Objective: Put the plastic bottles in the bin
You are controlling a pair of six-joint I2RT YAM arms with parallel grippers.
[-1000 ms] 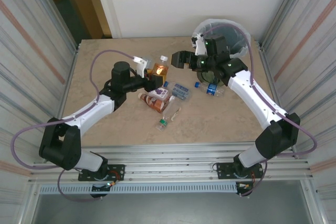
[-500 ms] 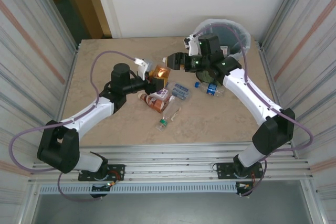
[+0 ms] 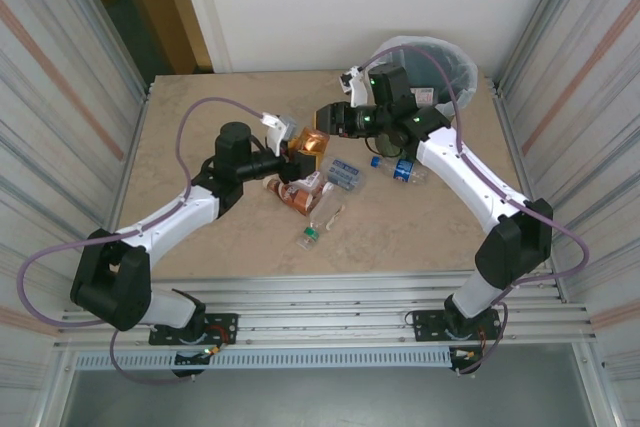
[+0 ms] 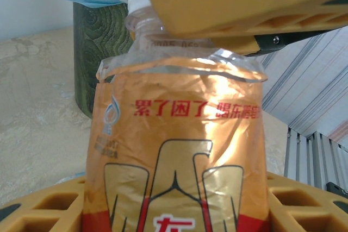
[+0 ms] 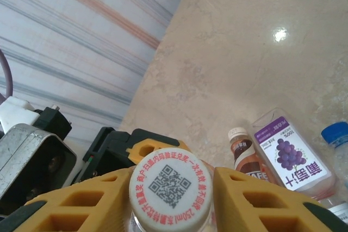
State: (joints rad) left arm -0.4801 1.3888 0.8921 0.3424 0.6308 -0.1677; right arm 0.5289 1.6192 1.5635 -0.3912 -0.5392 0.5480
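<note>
**Passing the amber bottle across**

Striped, curtain-like walls close in the beige table. The bin stands at its far right corner, behind my right arm. Between my arms, my left gripper is clamped on the belly of the amber bottle, which has a gold label with red print. My right gripper presses both pads against the white cap (a narrow hold, I judge). My left should let go only once that hold is firm, then I swing slowly to the bin. Loose bottles lie just below.
</note>
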